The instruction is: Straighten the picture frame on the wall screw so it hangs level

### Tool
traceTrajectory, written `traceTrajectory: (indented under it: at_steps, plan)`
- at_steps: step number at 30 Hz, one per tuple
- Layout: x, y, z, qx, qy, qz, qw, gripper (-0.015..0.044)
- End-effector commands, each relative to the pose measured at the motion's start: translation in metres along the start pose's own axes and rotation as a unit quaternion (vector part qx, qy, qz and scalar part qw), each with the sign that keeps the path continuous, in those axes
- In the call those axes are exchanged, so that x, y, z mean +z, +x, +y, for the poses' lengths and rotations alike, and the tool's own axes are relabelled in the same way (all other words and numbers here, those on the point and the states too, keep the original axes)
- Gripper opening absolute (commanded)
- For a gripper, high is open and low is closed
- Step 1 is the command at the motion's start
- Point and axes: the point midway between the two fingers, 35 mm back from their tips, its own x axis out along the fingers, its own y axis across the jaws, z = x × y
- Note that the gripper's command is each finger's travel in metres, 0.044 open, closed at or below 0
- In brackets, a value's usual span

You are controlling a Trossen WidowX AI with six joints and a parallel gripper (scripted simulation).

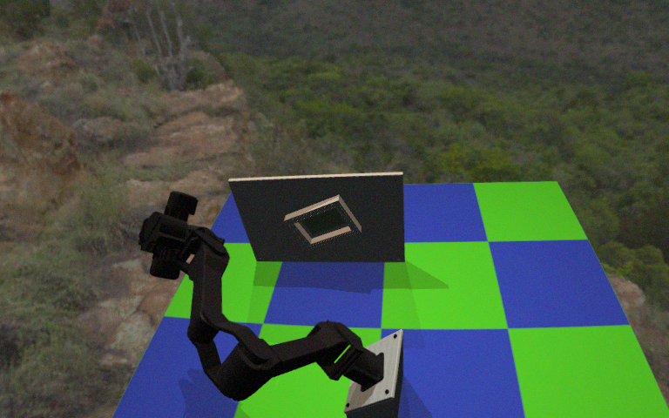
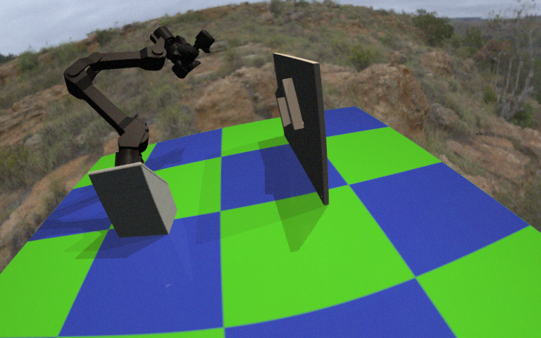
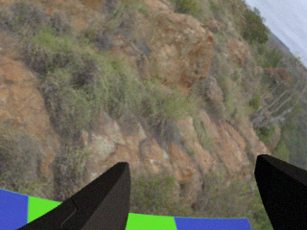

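A picture frame (image 1: 329,236) (image 2: 293,104) with a pale border and a dark middle hangs crooked on the dark wall panel (image 1: 256,212) (image 2: 315,135). In the top view its right side sits higher than its left. My gripper (image 1: 162,266) (image 2: 185,68) (image 3: 195,169) is open and empty. It is held high, well to the left of the panel and far from the frame. In the wrist view only rocky hillside and a strip of floor show between the two dark fingers; the frame is out of that view. The screw and notched strip are hidden.
The arm rises from a slanted grey base block (image 1: 377,381) (image 2: 131,199) near the front of the blue and green checkered floor (image 1: 543,295) (image 2: 319,258). The wall panel stands upright near the floor's far side. Rocky hillside lies beyond the floor's edges.
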Motion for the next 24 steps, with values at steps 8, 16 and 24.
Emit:
traceTrajectory:
  at_steps: [8, 16, 24]
  plan:
    - [-0.100, -0.060, -0.042, -0.229, 0.409, 0.038, 0.882, 0.0260]
    - [-0.140, -0.097, -0.056, -0.327, 0.542, -0.004, 0.774, 0.0260]
    - [-0.179, -0.140, -0.066, -0.413, 0.643, -0.081, 0.640, 0.0260]
